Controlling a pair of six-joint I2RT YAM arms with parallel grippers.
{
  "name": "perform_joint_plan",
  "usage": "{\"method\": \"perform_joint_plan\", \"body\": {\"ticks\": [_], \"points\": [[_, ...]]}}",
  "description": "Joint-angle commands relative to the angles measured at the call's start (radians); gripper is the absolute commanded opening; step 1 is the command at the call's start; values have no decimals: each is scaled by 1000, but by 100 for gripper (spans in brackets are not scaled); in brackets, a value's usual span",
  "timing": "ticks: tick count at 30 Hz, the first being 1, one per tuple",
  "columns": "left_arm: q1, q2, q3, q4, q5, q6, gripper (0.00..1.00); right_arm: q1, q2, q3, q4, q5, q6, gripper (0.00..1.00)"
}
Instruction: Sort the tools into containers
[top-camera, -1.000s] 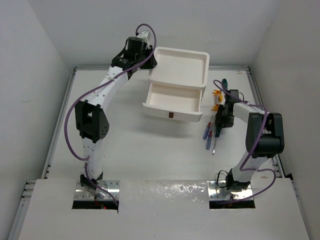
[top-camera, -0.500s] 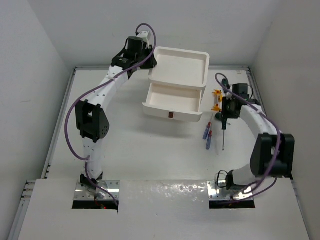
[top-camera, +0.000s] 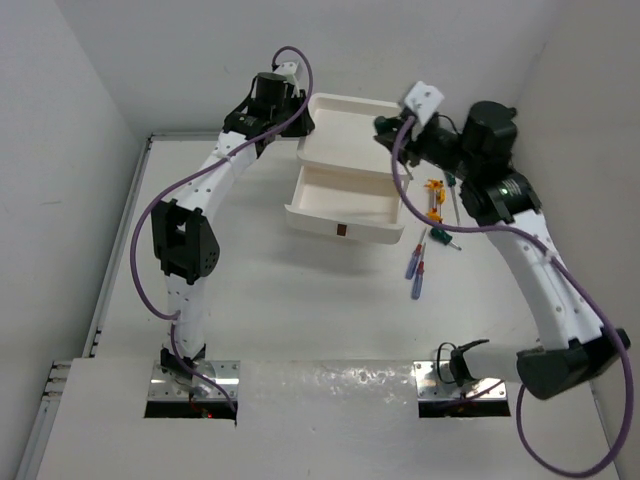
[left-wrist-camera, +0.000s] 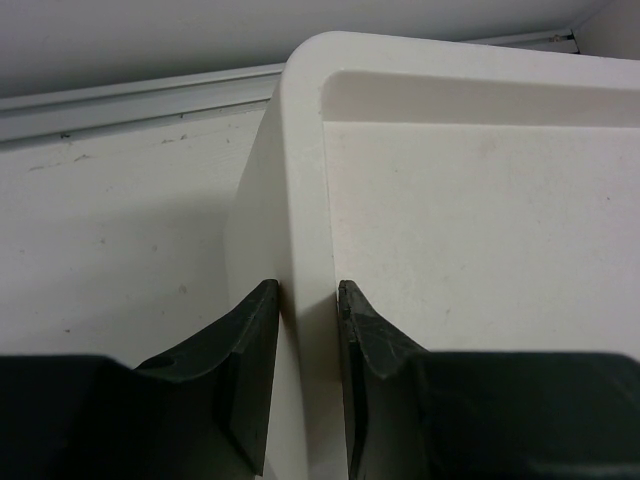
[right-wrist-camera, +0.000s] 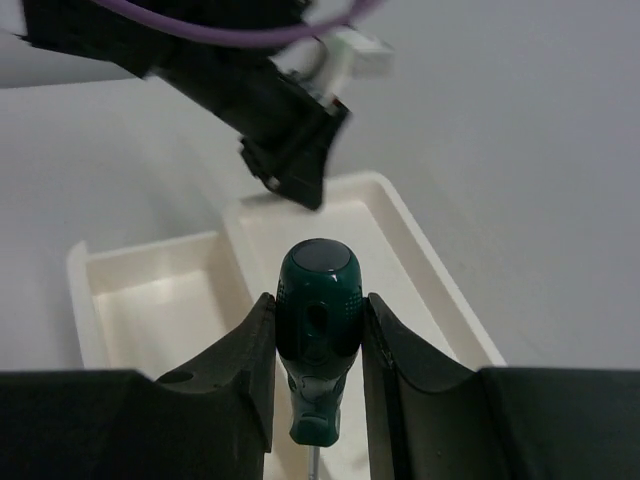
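My right gripper (right-wrist-camera: 318, 297) is shut on a green-handled screwdriver (right-wrist-camera: 318, 340), its thin shaft pointing down. It hangs over the right side of the white drawer unit's top tray (top-camera: 362, 102), where the right gripper (top-camera: 386, 128) shows from above. The top drawer (top-camera: 310, 222) stands pulled out and holds nothing I can see. My left gripper (left-wrist-camera: 305, 288) is shut on the tray's rim (left-wrist-camera: 305, 150) at its far left corner. On the table right of the unit lie two blue-purple-handled tools (top-camera: 412, 264), a small green-handled one (top-camera: 440, 237) and an orange-yellow piece (top-camera: 433, 195).
White walls enclose the table on three sides. In the right wrist view the left arm's dark gripper (right-wrist-camera: 290, 150) stands at the tray's far corner, with the open drawer (right-wrist-camera: 150, 300) to the left of the tray (right-wrist-camera: 430, 290).
My right arm has risen from the table beside the loose tools and swung up and left to the unit's tray, carrying the green-handled screwdriver. The left arm has not moved.
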Motion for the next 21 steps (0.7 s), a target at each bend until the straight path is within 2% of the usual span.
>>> {"method": "perform_joint_plan", "body": {"ticks": [1,3,7,19,20,21], "points": [[-12,31,-9,-3,51,7,14,81,154,74,56,-130,-175,0],[-11,28,-15,0,48,8,14,139,203,106,76,-135,-192,0],[-13,28,-24,1,43,14,14,181,332,172,39,-152,-193,0],[-11,45,-20,4,40,20,14,254,415,199,-298,-25,-327,1],[-11,46,-20,3,37,20,14,257,435,221,-326,1,-324,5],[-11,45,-20,3,38,20,14,256,443,233,-333,14,-301,24]]}}
